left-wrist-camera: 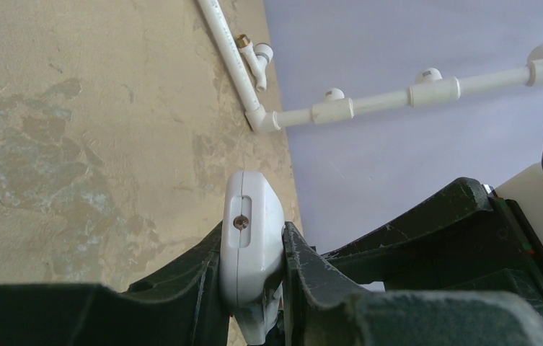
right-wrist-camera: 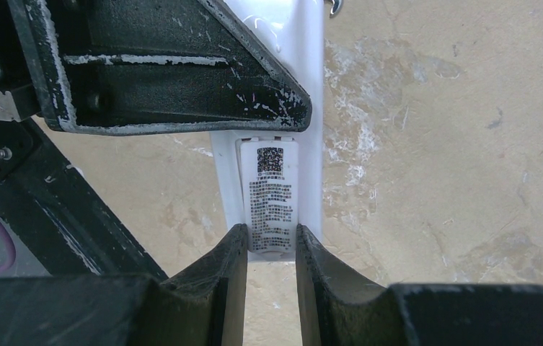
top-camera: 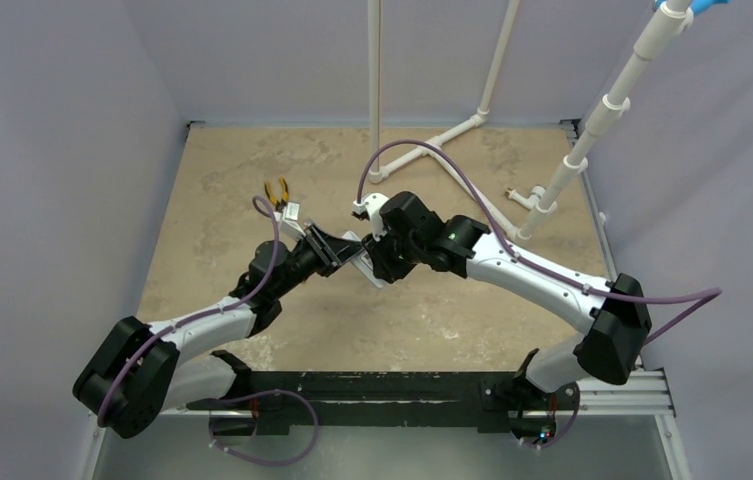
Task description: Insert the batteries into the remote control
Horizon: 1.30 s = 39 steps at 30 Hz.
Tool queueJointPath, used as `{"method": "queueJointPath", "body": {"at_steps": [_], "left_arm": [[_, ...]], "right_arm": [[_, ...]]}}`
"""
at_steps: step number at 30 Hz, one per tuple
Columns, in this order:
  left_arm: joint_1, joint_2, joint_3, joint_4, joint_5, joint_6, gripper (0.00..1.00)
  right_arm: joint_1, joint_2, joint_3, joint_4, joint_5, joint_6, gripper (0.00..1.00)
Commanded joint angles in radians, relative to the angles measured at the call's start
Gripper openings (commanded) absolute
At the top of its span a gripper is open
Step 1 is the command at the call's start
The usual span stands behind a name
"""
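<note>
The slim white plastic remote control (left-wrist-camera: 252, 238) is held up over the middle of the mottled tan table (top-camera: 432, 320), between the two arms where they meet. Its rounded end sticks out past the left gripper (left-wrist-camera: 252, 249), whose black fingers (left-wrist-camera: 207, 270) are clamped on its front and back faces; a small screw sits in a slot on the edge facing that wrist camera.

From the right wrist, the remote control (right-wrist-camera: 311, 86) shows its back, with a narrow labelled panel (right-wrist-camera: 271, 194) carrying a square code and lines of fine print. One scuffed black finger of the left gripper (right-wrist-camera: 182, 72) lies across the handset above that panel. The right gripper (right-wrist-camera: 270, 241) is closed on the panel's lower end, one fingertip against each of its long edges, with only the panel's width left between the jaws.

In the top view the remote control (top-camera: 360, 262) is mostly hidden by the left gripper (top-camera: 337, 250) and the right gripper (top-camera: 372, 258), which face each other tip to tip.

Farther back and to the left, well apart from the handset, yellow-handled pliers (top-camera: 276, 189) lie on the table. White plastic pipes (top-camera: 472, 125) stand at the far edge against pale lilac walls (top-camera: 52, 150)
</note>
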Motion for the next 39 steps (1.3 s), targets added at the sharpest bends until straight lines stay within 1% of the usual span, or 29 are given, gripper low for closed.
{"method": "queueJointPath", "body": {"at_steps": [1, 6, 13, 39], "left_arm": [[-0.010, -0.009, 0.024, 0.097, 0.031, -0.005, 0.00], [-0.010, 0.007, 0.020, 0.118, 0.031, -0.011, 0.00], [-0.010, 0.017, 0.017, 0.128, 0.030, -0.015, 0.00], [-0.010, 0.044, 0.016, 0.150, 0.035, -0.021, 0.00]], "right_arm": [[0.002, 0.002, 0.044, 0.024, -0.002, -0.011, 0.15], [0.002, 0.005, 0.049, 0.014, -0.007, -0.019, 0.17], [0.002, 0.006, 0.051, -0.006, -0.014, -0.031, 0.13], [0.002, 0.015, 0.052, -0.017, -0.053, -0.035, 0.13]]}}
